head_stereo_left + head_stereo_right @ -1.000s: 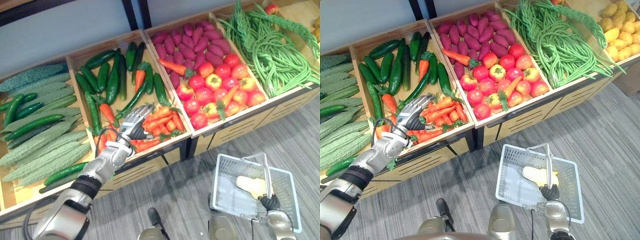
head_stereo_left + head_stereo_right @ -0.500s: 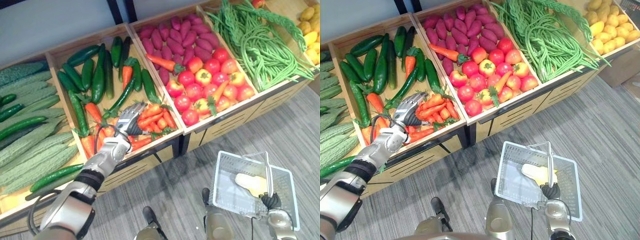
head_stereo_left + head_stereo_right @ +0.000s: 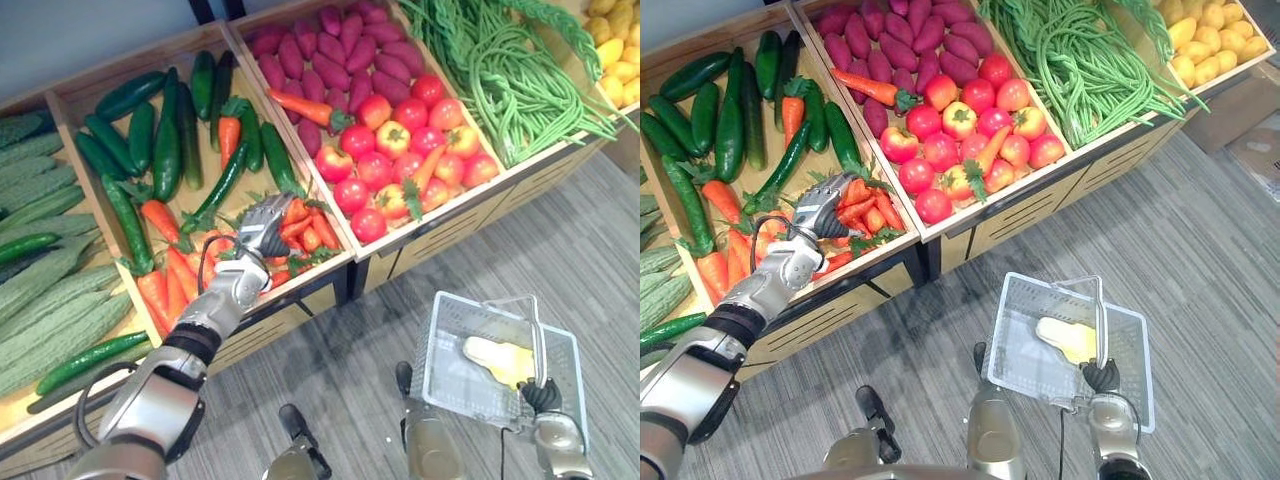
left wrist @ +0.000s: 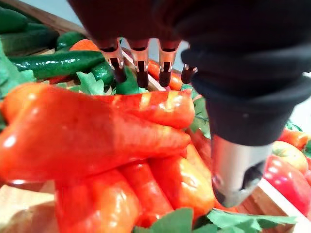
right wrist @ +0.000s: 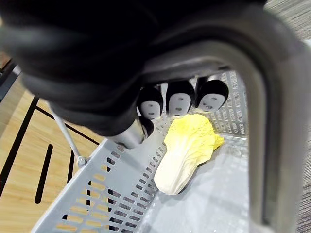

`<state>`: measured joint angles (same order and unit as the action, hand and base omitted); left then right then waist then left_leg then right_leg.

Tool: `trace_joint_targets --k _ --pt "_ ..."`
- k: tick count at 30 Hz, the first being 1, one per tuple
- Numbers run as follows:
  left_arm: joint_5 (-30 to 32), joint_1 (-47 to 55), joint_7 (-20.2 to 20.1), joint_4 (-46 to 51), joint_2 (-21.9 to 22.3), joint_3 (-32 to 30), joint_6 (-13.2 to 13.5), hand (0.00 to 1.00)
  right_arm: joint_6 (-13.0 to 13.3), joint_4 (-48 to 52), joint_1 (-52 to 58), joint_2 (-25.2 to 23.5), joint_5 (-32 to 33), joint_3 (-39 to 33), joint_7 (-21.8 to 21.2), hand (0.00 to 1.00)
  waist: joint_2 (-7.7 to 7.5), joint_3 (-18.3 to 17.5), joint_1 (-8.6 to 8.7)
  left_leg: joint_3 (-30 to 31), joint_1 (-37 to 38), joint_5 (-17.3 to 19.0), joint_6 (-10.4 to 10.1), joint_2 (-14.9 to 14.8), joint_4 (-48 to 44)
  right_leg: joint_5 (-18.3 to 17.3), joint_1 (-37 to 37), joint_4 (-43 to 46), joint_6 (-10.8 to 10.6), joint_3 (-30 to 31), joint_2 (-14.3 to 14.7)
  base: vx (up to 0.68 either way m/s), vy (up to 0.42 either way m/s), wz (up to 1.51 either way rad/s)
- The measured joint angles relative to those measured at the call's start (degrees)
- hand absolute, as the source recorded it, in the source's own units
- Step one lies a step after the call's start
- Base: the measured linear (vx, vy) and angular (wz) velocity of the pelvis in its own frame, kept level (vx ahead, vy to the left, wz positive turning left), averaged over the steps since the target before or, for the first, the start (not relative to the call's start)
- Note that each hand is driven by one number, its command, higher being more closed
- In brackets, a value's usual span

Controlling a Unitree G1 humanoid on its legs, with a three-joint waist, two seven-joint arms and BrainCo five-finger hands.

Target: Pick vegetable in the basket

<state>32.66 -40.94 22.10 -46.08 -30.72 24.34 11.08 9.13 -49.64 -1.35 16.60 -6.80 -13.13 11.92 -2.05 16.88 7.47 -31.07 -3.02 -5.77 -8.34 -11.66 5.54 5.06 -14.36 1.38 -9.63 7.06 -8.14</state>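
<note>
Nearest, the basket (image 3: 1020, 350) hangs over the grey floor (image 3: 1220, 230) from the right hand (image 3: 1100, 377), whose fingers (image 5: 180, 99) are curled tight round its handle (image 5: 272, 126). One pale yellow cabbage (image 3: 1068, 338) lies flat on the basket's bottom, toward its far side. Beyond the basket and to its left, the left hand (image 3: 262, 225) rests over a pile of carrots (image 3: 305, 228) at the near edge of a wooden crate (image 3: 330, 268). Its fingers (image 4: 141, 73) reach out straight across the topmost carrot (image 4: 97, 131) with the thumb (image 4: 233, 170) apart on the near side, so the hand is spread and clamps nothing. Farther from the basket in that same crate lie dark cucumbers (image 3: 165, 160) with a few more carrots among them. Left of the basket again, bumpy green gourds (image 3: 50, 300) fill the next bin. Straight beyond the basket sit red tomatoes (image 3: 400, 150), with purple sweet potatoes (image 3: 330, 50) behind them. Farthest from the basket and to its right lie long green beans (image 3: 500, 70) and yellow potatoes (image 3: 1210, 30).
</note>
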Motion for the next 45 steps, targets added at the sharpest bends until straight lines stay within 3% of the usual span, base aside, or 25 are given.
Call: trace_joint_targets --k 4,9,10,20,39,45 --pt "-0.3 -0.8 0.0 -2.6 0.5 -1.8 -3.0 0.0 0.1 1.7 -0.6 0.0 0.0 0.0 0.1 1.0 -0.07 1.8 0.0 -1.1 -0.7 0.0 0.0 0.0 0.0 0.1 -1.7 0.6 0.0 1.1 0.0 0.02 -0.002 -0.11" --pt "-0.4 -2.3 0.1 -3.6 1.5 -3.5 -3.9 0.0 0.1 1.9 -0.9 0.0 0.0 0.0 0.1 1.0 -0.06 2.7 0.03 -1.4 -0.9 0.0 0.0 0.0 0.0 0.1 -2.1 0.6 0.0 1.4 0.1 0.04 -0.002 -0.05" --pt "-0.4 -2.6 0.1 -3.8 1.5 -4.1 -4.0 1.0 0.1 1.9 -0.9 0.0 0.0 0.0 0.1 1.0 -0.05 2.8 0.03 -1.5 -1.1 0.0 0.0 0.0 0.0 0.1 -2.4 0.6 0.0 1.5 0.1 0.03 -0.004 -0.04" --pt "-0.4 -6.5 0.8 -5.2 1.5 -6.7 -6.2 1.0 -0.1 2.5 -2.2 0.0 0.1 0.4 0.2 1.0 -0.22 3.8 -0.05 -2.4 -1.6 0.0 0.0 0.1 0.0 0.2 -3.5 0.7 -0.1 2.1 0.4 0.01 -0.003 -0.03" --pt "-0.4 -5.3 3.3 -6.5 1.5 -5.5 -5.3 1.0 -0.3 3.4 -0.6 0.0 0.0 1.2 1.4 1.0 -0.28 3.8 0.61 -1.4 0.5 0.1 -0.1 0.0 0.2 0.2 -0.2 -0.2 -0.2 1.1 -0.1 0.02 -0.003 0.01" --pt "0.2 -1.5 4.1 -0.2 0.9 -5.5 -3.8 1.0 -0.3 2.6 0.3 0.0 -2.4 -2.3 1.9 1.0 -0.39 3.7 0.22 -0.9 2.6 0.2 -0.3 0.0 0.3 0.2 2.6 -0.8 -0.2 0.3 0.0 0.03 -0.007 0.06"
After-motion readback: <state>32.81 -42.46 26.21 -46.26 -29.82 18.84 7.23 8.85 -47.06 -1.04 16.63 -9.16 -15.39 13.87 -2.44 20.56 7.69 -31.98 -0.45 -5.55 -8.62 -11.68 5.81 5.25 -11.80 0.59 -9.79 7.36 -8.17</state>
